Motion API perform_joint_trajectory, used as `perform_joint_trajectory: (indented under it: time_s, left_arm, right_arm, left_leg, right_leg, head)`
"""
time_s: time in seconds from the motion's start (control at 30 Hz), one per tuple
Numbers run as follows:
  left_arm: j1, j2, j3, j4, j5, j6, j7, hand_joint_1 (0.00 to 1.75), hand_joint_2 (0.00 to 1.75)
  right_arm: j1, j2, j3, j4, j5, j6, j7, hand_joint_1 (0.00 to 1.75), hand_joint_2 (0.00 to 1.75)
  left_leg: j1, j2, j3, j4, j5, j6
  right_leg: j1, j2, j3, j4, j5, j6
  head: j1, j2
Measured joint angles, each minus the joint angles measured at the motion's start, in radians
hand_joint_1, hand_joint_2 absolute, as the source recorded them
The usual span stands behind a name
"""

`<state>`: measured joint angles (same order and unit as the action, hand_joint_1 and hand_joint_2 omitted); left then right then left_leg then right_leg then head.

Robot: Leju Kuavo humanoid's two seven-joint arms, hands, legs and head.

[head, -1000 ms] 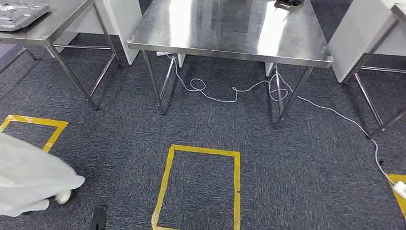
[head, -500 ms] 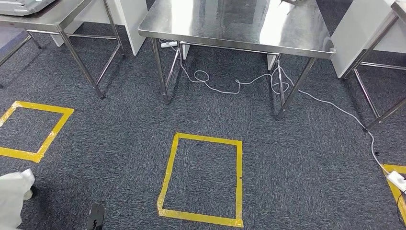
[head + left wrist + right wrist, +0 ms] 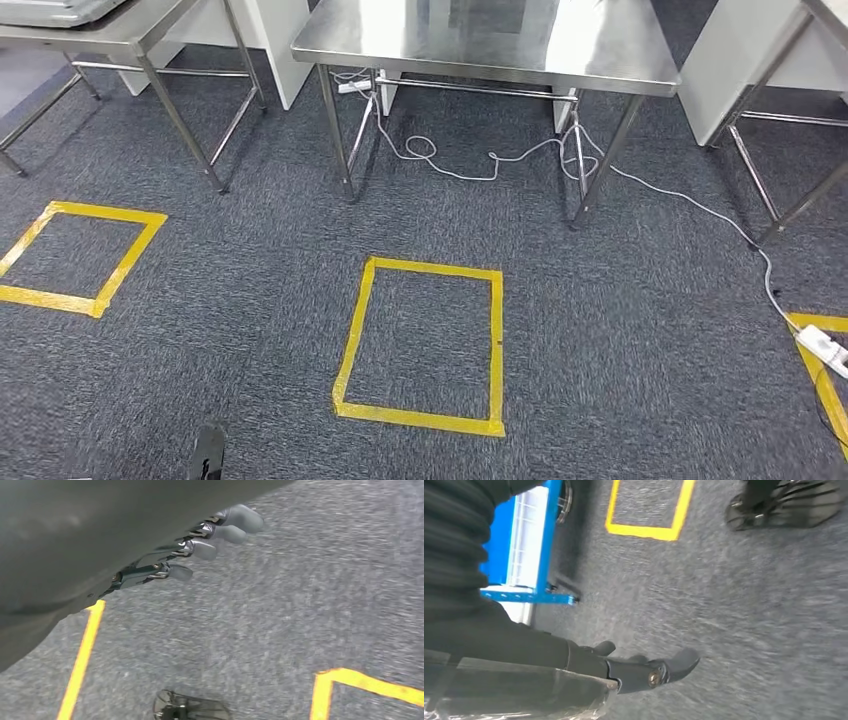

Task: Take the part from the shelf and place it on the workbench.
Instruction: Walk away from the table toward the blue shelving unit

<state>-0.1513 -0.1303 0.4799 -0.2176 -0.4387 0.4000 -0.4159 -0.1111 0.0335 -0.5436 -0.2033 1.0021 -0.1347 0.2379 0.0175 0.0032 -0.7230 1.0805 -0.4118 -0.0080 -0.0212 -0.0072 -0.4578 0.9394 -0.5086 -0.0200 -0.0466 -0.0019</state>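
Steel table [image 3: 480, 45] stood ahead bare of any part, the left hand [image 3: 200, 542] hung spread and empty, the right hand open and empty too.

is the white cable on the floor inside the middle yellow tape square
No, the white cable lies under the steel table, apart from the yellow tape square nearer the camera.

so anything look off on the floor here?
Only the white cable: it snakes loosely over the carpet under the middle steel table and trails out to a white power strip lying across yellow tape. Possible trip hazard.
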Motion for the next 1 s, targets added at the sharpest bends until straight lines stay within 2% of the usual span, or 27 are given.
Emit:
perform_joint_trajectory:
  time_s: [0.03, 0.07, 0.1, 0.13, 0.17, 0.2, 0.27, 0.3, 0.33, 0.4, 0.43, 0.47, 0.5, 0.53, 0.57, 0.6, 0.63, 0.67, 0.7, 0.73, 0.77, 0.8, 0.83, 0.87, 0.93, 0.97, 1.0]
  left_arm:
    - [0.001, 0.000, 0.000, 0.000, 0.000, 0.000, 0.000, 0.00, 0.00]
    - [0.001, 0.000, 0.000, 0.000, 0.000, 0.000, 0.000, 0.00, 0.00]
    - [0.001, 0.001, 0.000, 0.000, 0.000, 0.000, 0.000, 0.00, 0.00]
    - [0.001, 0.001, 0.000, 0.000, 0.000, 0.000, 0.000, 0.00, 0.00]
    - [0.001, 0.001, 0.000, 0.000, 0.000, 0.000, 0.000, 0.00, 0.00]
    - [0.001, 0.001, 0.000, 0.000, 0.000, 0.000, 0.000, 0.00, 0.00]
    - [-0.001, 0.001, 0.000, 0.000, 0.000, -0.002, 0.000, 0.00, 0.00]
    - [-0.002, 0.001, 0.000, 0.000, -0.001, -0.002, 0.000, 0.00, 0.00]
    - [-0.003, 0.000, 0.000, 0.000, -0.001, -0.003, -0.001, 0.00, 0.00]
    - [-0.003, -0.001, 0.000, 0.000, -0.001, -0.003, -0.002, 0.00, 0.00]
    - [-0.004, -0.002, 0.000, 0.000, -0.001, -0.004, -0.003, 0.00, 0.00]
    - [-0.006, -0.003, 0.000, 0.000, -0.001, -0.004, -0.003, 0.00, 0.00]
    - [-0.007, -0.004, 0.000, 0.000, -0.001, -0.005, -0.004, 0.00, 0.00]
    - [-0.008, -0.005, 0.000, -0.001, -0.001, -0.005, -0.005, 0.00, 0.00]
    - [-0.008, -0.005, 0.000, -0.001, -0.001, -0.005, -0.005, 0.00, 0.00]
    - [-0.008, -0.005, 0.000, -0.001, -0.002, -0.005, -0.005, 0.00, 0.00]
    - [-0.007, -0.005, 0.000, -0.001, -0.002, -0.005, -0.005, 0.00, 0.00]
    - [-0.007, -0.005, 0.000, -0.001, -0.002, -0.005, -0.005, 0.00, 0.00]
    - [-0.007, -0.006, 0.000, -0.001, -0.002, -0.005, -0.005, 0.00, 0.00]
    - [-0.007, -0.005, 0.000, -0.001, -0.002, -0.005, -0.005, 0.00, 0.00]
    - [-0.007, -0.005, 0.000, -0.001, -0.001, -0.005, -0.005, 0.00, 0.00]
    - [-0.007, -0.005, 0.000, -0.001, -0.001, -0.005, -0.005, 0.00, 0.00]
    - [-0.007, -0.005, 0.000, -0.001, -0.001, -0.005, -0.006, 0.00, 0.00]
    - [-0.007, -0.005, 0.000, -0.001, -0.001, -0.005, -0.006, 0.00, 0.00]
    - [-0.005, -0.004, 0.000, -0.001, -0.001, -0.005, -0.007, 0.00, 0.00]
    - [-0.003, -0.004, 0.000, -0.001, -0.001, -0.005, -0.007, 0.00, 0.00]
    - [-0.001, -0.003, 0.000, -0.001, 0.000, -0.005, -0.007, 0.00, 0.00]
  right_arm:
    - [0.001, 0.000, 0.000, 0.000, 0.000, 0.000, 0.000, 0.00, 1.75]
    - [0.002, 0.001, 0.000, 0.000, 0.000, 0.000, 0.000, 0.00, 1.75]
    - [0.003, 0.002, 0.000, 0.000, 0.000, 0.000, 0.000, 0.00, 1.75]
    - [0.003, 0.002, 0.000, 0.000, 0.000, 0.001, 0.000, 0.00, 1.75]
    - [0.004, 0.003, 0.000, 0.000, 0.000, 0.001, 0.000, 0.00, 1.75]
    - [0.004, 0.003, 0.000, 0.000, 0.000, 0.002, 0.000, 0.00, 1.75]
    - [0.004, 0.003, 0.000, 0.000, 0.000, 0.005, 0.000, 0.00, 1.75]
    - [0.004, 0.003, 0.000, 0.000, -0.001, 0.007, 0.000, 0.00, 1.75]
    - [0.003, 0.002, -0.001, 0.000, -0.002, 0.009, 0.000, 0.00, 1.75]
    - [0.004, 0.001, -0.004, 0.000, -0.003, 0.010, -0.001, 0.00, 1.75]
    - [0.005, 0.000, -0.005, 0.001, -0.004, 0.010, -0.001, 0.00, 1.75]
    - [0.006, 0.000, -0.007, 0.001, -0.004, 0.010, -0.001, 0.00, 1.75]
    - [0.008, -0.001, -0.008, 0.001, -0.004, 0.010, -0.002, 0.00, 1.75]
    - [0.008, -0.001, -0.009, 0.001, -0.004, 0.010, -0.003, 0.00, 1.75]
    - [0.009, -0.001, -0.009, 0.002, -0.004, 0.010, -0.003, 0.00, 1.75]
    - [0.009, -0.001, -0.010, 0.002, -0.004, 0.010, -0.004, 0.00, 1.75]
    - [0.009, -0.001, -0.010, 0.002, -0.003, 0.009, -0.004, 0.00, 1.75]
    - [0.009, -0.001, -0.011, 0.002, -0.002, 0.009, -0.005, 0.00, 1.75]
    - [0.009, -0.002, -0.012, 0.002, -0.001, 0.009, -0.005, 0.00, 1.75]
    - [0.008, -0.002, -0.013, 0.001, 0.000, 0.009, -0.005, 0.00, 1.75]
    - [0.006, -0.003, -0.013, 0.001, 0.002, 0.009, -0.005, 0.00, 1.75]
    - [0.005, -0.003, -0.013, 0.001, 0.004, 0.009, -0.005, 0.00, 1.75]
    - [0.003, -0.003, -0.014, 0.001, 0.005, 0.009, -0.004, 0.00, 1.75]
    - [0.003, -0.003, -0.014, 0.001, 0.007, 0.009, -0.004, 0.00, 1.75]
    - [0.004, -0.002, -0.014, 0.002, 0.008, 0.010, -0.002, 0.00, 1.75]
    - [0.005, -0.002, -0.014, 0.002, 0.009, 0.010, -0.001, 0.00, 1.75]
    - [0.005, -0.002, -0.014, 0.002, 0.010, 0.010, -0.001, 0.00, 1.75]
  left_leg:
    - [0.002, -0.001, -0.012, 0.065, -0.059, -0.005]
    - [0.003, -0.002, -0.021, 0.135, -0.101, -0.010]
    - [0.005, -0.002, -0.022, 0.190, -0.116, -0.014]
    - [0.007, -0.002, -0.010, 0.219, -0.108, -0.018]
    - [0.010, -0.002, 0.019, 0.210, -0.085, -0.021]
    - [0.014, -0.002, 0.066, 0.165, -0.063, -0.022]
    - [0.015, -0.006, 0.169, 0.033, -0.073, -0.019]
    - [0.013, -0.008, 0.199, -0.014, -0.088, -0.014]
    - [0.009, -0.010, 0.210, -0.037, -0.101, -0.007]
    - [0.004, -0.008, 0.199, -0.049, -0.085, 0.014]
    - [0.004, -0.006, 0.190, -0.056, -0.072, 0.025]
    - [0.005, -0.004, 0.177, -0.064, -0.055, 0.038]
    - [0.005, -0.002, 0.161, -0.071, -0.038, 0.047]
    - [0.004, -0.002, 0.144, -0.072, -0.023, 0.052]
    - [0.003, -0.001, 0.126, -0.072, -0.008, 0.055]
    - [0.002, -0.001, 0.108, -0.072, 0.006, 0.054]
    - [0.002, 0.000, 0.091, -0.071, 0.020, 0.051]
    - [0.002, 0.001, 0.073, -0.071, 0.034, 0.048]
    - [0.003, 0.002, 0.057, -0.071, 0.047, 0.044]
    - [0.003, 0.002, 0.044, -0.070, 0.060, 0.039]
    - [0.001, 0.002, 0.033, -0.069, 0.071, 0.033]
    - [0.000, 0.003, 0.029, -0.069, 0.083, 0.025]
    - [-0.002, 0.004, 0.028, -0.071, 0.094, 0.018]
    - [-0.002, 0.004, 0.029, -0.077, 0.104, 0.010]
    - [0.004, 0.004, 0.026, -0.083, 0.113, -0.002]
    - [0.007, 0.003, 0.019, -0.069, 0.091, -0.006]
    - [0.010, 0.002, 0.005, -0.032, 0.049, -0.009]
  right_leg:
    - [0.002, -0.001, -0.014, 0.001, 0.013, -0.006]
    - [0.003, -0.001, -0.028, 0.003, 0.026, -0.008]
    - [0.004, -0.002, -0.043, 0.007, 0.038, -0.006]
    - [0.004, -0.002, -0.059, 0.012, 0.048, -0.003]
    - [0.003, -0.002, -0.076, 0.021, 0.057, 0.001]
    - [0.002, -0.001, -0.093, 0.031, 0.062, 0.005]
    - [0.003, -0.001, -0.121, 0.053, 0.070, 0.016]
    - [0.005, -0.001, -0.128, 0.060, 0.075, 0.023]
    - [0.006, -0.001, -0.133, 0.062, 0.081, 0.031]
    - [0.010, -0.001, -0.138, 0.061, 0.096, 0.048]
    - [0.010, 0.000, -0.147, 0.067, 0.090, 0.051]
    - [0.011, 0.001, -0.162, 0.088, 0.066, 0.047]
    - [0.011, 0.002, -0.182, 0.129, 0.026, 0.041]
    - [0.008, 0.004, -0.205, 0.184, -0.021, 0.033]
    - [0.007, 0.004, -0.225, 0.251, -0.062, 0.031]
    - [0.006, 0.005, -0.236, 0.308, -0.083, 0.035]
    - [0.004, 0.005, -0.232, 0.342, -0.083, 0.045]
    - [0.003, 0.005, -0.212, 0.346, -0.068, 0.057]
    - [0.000, 0.005, -0.171, 0.310, -0.045, 0.068]
    - [-0.003, 0.005, -0.116, 0.246, -0.029, 0.073]
    - [-0.002, 0.005, -0.051, 0.160, -0.030, 0.072]
    - [0.000, 0.007, -0.003, 0.088, -0.038, 0.066]
    - [0.004, 0.008, 0.028, 0.038, -0.049, 0.059]
    - [0.009, 0.010, 0.041, 0.011, -0.056, 0.050]
    - [0.002, 0.009, 0.026, 0.011, -0.040, 0.032]
    - [-0.003, 0.008, 0.018, 0.010, -0.029, 0.019]
    - [-0.008, 0.005, 0.008, 0.010, -0.017, 0.008]
  head:
    - [-0.001, 0.000]
    - [-0.002, 0.000]
    - [-0.002, 0.000]
    - [-0.002, 0.000]
    - [-0.002, 0.000]
    - [-0.002, 0.000]
    - [-0.002, 0.000]
    - [-0.001, 0.000]
    - [-0.001, 0.000]
    - [0.001, 0.000]
    - [0.001, 0.000]
    - [0.003, 0.000]
    - [0.006, 0.000]
    - [0.008, 0.000]
    - [0.010, 0.000]
    - [0.011, 0.000]
    - [0.011, 0.000]
    - [0.011, 0.000]
    - [0.011, 0.000]
    - [0.011, 0.000]
    - [0.012, 0.000]
    - [0.009, 0.000]
    - [0.008, 0.000]
    - [0.006, 0.000]
    - [0.004, 0.000]
    - [0.003, 0.000]
    - [0.003, 0.000]
